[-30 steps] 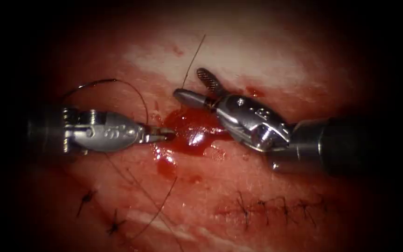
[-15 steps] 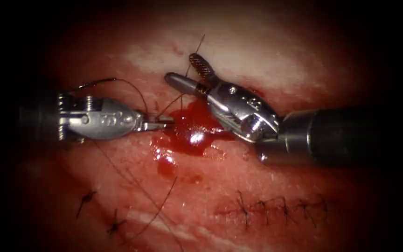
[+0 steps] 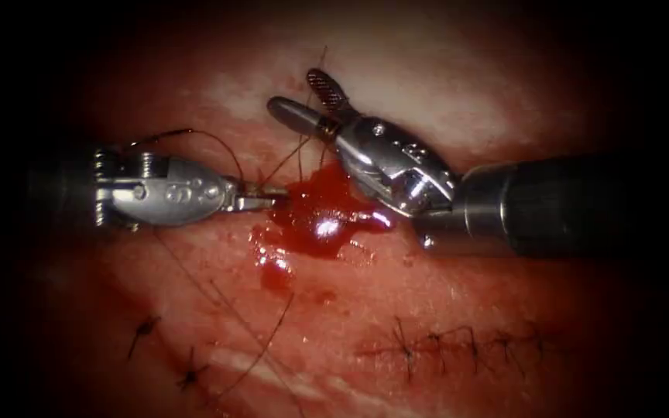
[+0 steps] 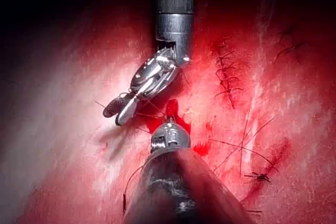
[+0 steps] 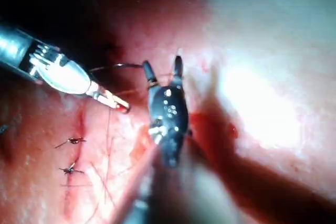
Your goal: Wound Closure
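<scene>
My left tool (image 3: pixel 272 203) lies level on the left of the cut, jaws shut on the thread (image 3: pixel 282 169) at the edge of the red fluid (image 3: pixel 320 218). From there, thread strands rise to my right tool (image 3: pixel 294 91), whose jaws stand open above the cut with thread crossing their base and nothing gripped. The curved needle (image 3: pixel 160 138) lies on the tissue above the left tool's wrist, held by neither tool. In the left wrist view the right tool (image 4: pixel 114 115) spreads beyond the fluid (image 4: pixel 170 109). The right wrist view has the open right tool (image 5: pixel 163 64) beside the left tool (image 5: pixel 123 107).
A row of finished stitches (image 3: pixel 458 344) crosses the tissue at the lower right, and two separate knots (image 3: pixel 145 329) sit at the lower left. Loose thread (image 3: pixel 269 340) trails down over the tissue below the fluid. The right shaft (image 3: pixel 567 205) comes in from the right.
The right tool has moved up and to the left with its jaws open, drawing the thread strands out from the left tool's tip. The left tool has shifted slightly left.
</scene>
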Controlling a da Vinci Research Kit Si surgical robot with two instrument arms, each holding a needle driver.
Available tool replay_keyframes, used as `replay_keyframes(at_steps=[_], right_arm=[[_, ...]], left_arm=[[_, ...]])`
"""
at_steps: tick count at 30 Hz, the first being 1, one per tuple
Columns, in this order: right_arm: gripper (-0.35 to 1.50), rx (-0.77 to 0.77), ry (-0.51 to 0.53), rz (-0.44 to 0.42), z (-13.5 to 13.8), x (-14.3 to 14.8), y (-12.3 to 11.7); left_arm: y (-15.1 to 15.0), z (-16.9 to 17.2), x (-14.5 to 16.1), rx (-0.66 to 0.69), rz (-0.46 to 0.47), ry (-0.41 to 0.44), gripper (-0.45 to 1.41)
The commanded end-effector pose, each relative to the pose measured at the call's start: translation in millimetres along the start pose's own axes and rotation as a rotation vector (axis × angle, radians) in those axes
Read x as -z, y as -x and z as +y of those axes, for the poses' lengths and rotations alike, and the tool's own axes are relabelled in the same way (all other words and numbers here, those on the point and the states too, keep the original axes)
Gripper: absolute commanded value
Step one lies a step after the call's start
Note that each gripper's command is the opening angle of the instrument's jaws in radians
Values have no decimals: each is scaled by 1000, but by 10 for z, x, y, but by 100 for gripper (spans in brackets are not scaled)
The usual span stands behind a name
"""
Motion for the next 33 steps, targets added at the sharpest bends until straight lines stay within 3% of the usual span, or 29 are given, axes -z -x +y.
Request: replay_keyframes(at_steps=[1,7,13,17,19,24,31,33], right_arm=[[-32,12,-10,3,-3,-6,7],[-35,79,-38,13,-10,-1,7],[-35,160,-54,-3,-20,10,10],[-35,182,-59,-20,-19,18,14],[-35,186,-61,-27,-17,23,18],[-35,191,-56,-33,-14,28,22],[-35,214,-45,-66,-20,31,50],[-35,237,-44,-88,-22,36,70]], left_arm=[[3,3,-7,0,0,1,-45],[4,2,-3,-1,-2,-1,-45],[3,-35,23,18,13,-17,-45],[-4,-75,47,49,31,-33,-45],[-17,-130,79,103,58,-72,-45],[-28,-182,106,138,78,-119,-45],[-18,-200,87,142,62,-155,-45],[-19,-238,76,156,63,-171,-45]])
